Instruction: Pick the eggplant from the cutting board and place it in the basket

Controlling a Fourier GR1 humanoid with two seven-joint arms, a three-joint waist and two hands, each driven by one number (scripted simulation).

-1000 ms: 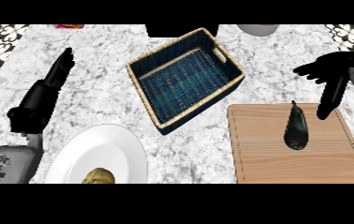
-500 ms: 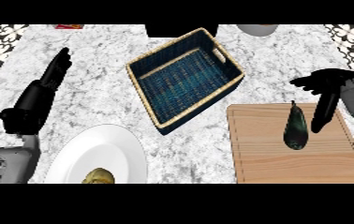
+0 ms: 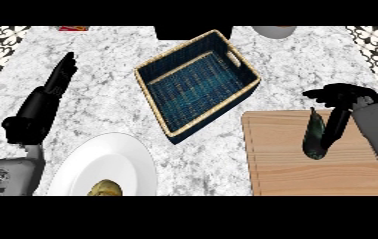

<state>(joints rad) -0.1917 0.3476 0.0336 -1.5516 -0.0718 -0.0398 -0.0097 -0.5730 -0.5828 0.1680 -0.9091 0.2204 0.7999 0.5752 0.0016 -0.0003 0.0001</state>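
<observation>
1. Right hand [image 3: 341, 103] unclenched, fingers spread just beside the eggplant [image 3: 315, 139], grasping nothing.
2. Eggplant lying on the cutting board [image 3: 295, 168], well apart from the basket [image 3: 198, 83].
3. Risk: smooth, tapered eggplant rolling away if nudged from one side.
4. Left hand [image 3: 44, 100] resting, fingers straight, above the tabletop [image 3: 111, 53].
5. Contact between fingers and eggplant hard to tell; board cut off at the right edge.
</observation>
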